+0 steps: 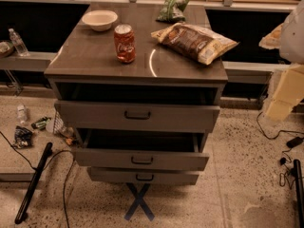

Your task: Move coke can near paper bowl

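Claw (284, 95) shows only as a pale shape beyond the right edge of the tabletop (95, 56); whether it is open or closed cannot be told. That grey tabletop caps a cabinet (64, 91) with two drawers (137, 114) pulled out, standing on a speckled floor (237, 184). A red coke can (124, 43) with white script and a silver top stands upright left of centre toward the front edge. The paper bowl (99, 19) sits at the back left corner.
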You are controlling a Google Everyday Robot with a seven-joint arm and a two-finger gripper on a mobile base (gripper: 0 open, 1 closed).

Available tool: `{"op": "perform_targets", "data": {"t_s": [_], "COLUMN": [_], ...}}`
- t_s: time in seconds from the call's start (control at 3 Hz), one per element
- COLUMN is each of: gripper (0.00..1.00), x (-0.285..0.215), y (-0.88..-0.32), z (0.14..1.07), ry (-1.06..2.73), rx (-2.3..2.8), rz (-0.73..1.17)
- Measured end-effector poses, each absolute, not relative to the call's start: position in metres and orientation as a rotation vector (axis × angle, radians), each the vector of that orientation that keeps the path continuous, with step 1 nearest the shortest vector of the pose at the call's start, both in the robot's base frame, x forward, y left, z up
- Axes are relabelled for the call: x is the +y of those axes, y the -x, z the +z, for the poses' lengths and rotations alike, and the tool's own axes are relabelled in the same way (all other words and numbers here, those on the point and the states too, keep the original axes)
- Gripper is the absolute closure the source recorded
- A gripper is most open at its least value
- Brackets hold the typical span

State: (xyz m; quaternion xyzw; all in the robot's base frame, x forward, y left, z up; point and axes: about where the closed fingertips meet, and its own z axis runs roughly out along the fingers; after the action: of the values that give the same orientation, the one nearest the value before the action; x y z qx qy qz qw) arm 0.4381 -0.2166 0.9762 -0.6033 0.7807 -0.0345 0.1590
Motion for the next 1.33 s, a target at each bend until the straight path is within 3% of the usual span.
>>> {"op": "perform_targets", "data": {"t_s": [0.67,1.0,1.33], "gripper": [0.0,0.0,0.0], "x": [-0.206,-0.173,-0.09], "y": [-0.443,-0.474,-0.507], "z": [0.976,0.959,0.979], "ry": [1.692,1.548,1.357], "rx": [2.187,2.103,1.917], "rz": [0.005,0.256,0.496]}}
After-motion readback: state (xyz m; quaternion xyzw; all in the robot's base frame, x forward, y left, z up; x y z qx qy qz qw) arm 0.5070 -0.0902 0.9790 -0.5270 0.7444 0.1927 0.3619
